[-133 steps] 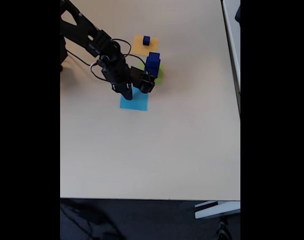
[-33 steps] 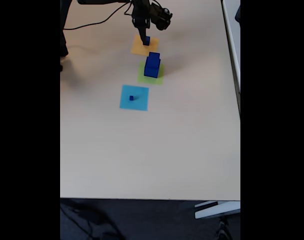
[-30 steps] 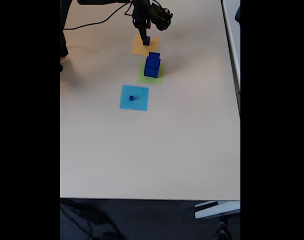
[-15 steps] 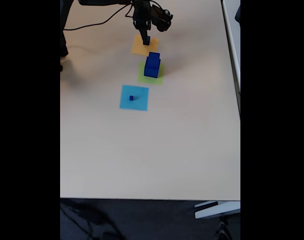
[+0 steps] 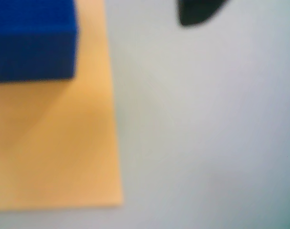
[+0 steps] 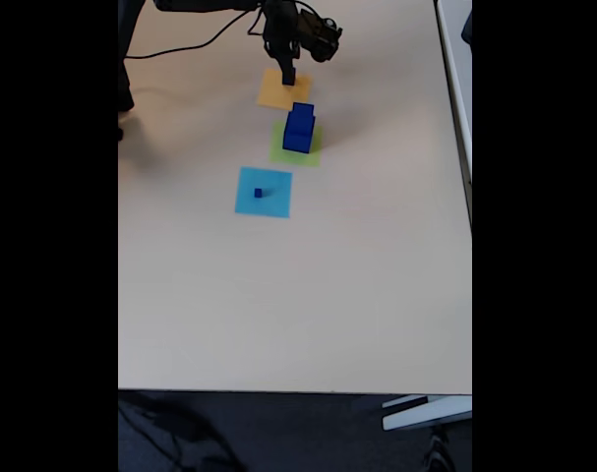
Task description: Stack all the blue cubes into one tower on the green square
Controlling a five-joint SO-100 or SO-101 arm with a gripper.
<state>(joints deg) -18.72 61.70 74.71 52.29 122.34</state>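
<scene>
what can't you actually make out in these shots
- Whether the gripper is open or shut: its fingers merge into one dark shape in the fixed view.
- The cube on the orange square: the gripper hides it in the fixed view; in the wrist view that blue cube is cut off by the top and left edges and blurred.
- The tiny cube on the light-blue square: too small for detail.

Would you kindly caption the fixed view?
Gripper over orange square; two-cube tower on green square.
</scene>
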